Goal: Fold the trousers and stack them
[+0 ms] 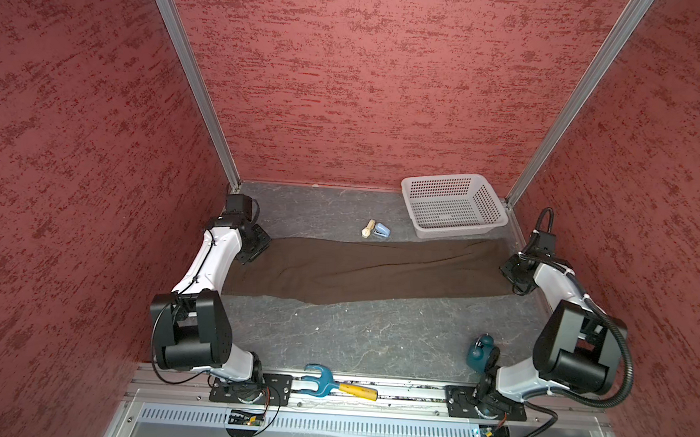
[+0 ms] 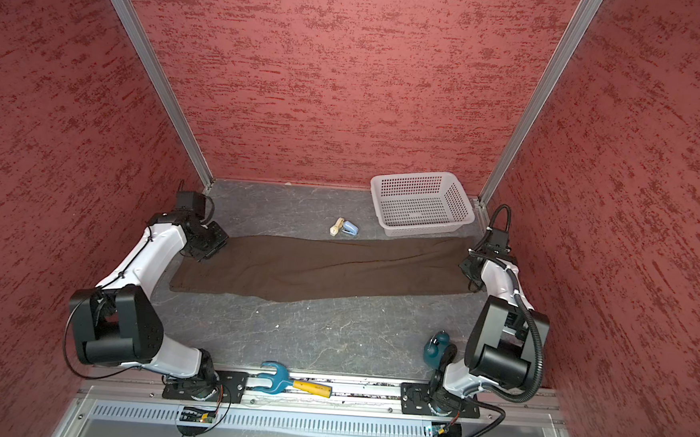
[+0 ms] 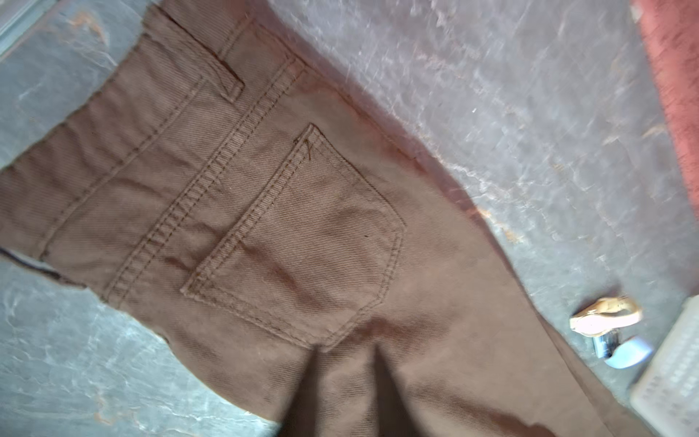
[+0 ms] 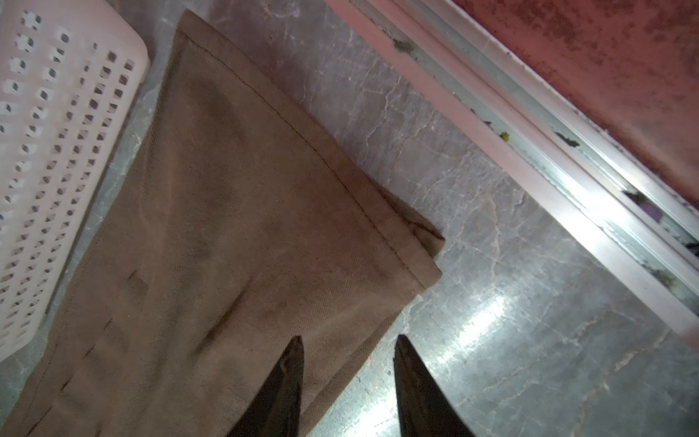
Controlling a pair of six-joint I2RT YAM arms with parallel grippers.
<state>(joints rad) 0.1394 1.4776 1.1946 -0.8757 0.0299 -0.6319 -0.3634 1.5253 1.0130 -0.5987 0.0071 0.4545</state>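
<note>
In both top views the trousers [image 1: 362, 270] [image 2: 324, 268] lie flat as a long brown band across the middle of the frame on the grey table [image 1: 353, 336]. The waist is at the left and the leg ends are at the right. The left gripper [image 1: 255, 249] [image 2: 209, 246] sits over the waist's upper left corner. The right gripper [image 1: 515, 275] [image 2: 472, 272] sits at the leg ends on the right. The white basket [image 1: 446, 179] [image 2: 413, 175] stands at upper right, just beside the trousers' upper edge. A small beige-and-blue thing [image 1: 377, 229] lies just above that edge near the centre. A teal thing [image 1: 481, 352] stands at lower right. A blue-headed tool with a yellow handle [image 1: 338, 385] lies on the rail at bottom centre.

The left wrist view shows the waist end of the trousers [image 3: 151, 189], with a stitched patch pocket [image 3: 302, 234] and a belt loop [image 3: 227, 72]. The left gripper [image 3: 346, 378] shows only as two blurred dark fingers [image 3: 302, 397]. They are apart over the cloth and not closed on it.

In the right wrist view the hemmed leg ends [image 4: 227, 227] lie just beside the basket [image 4: 56, 113]. The fingers of the right gripper [image 4: 348, 352] are apart. One finger [image 4: 287, 378] is over the cloth and the other is over bare table. They clamp nothing.
</note>
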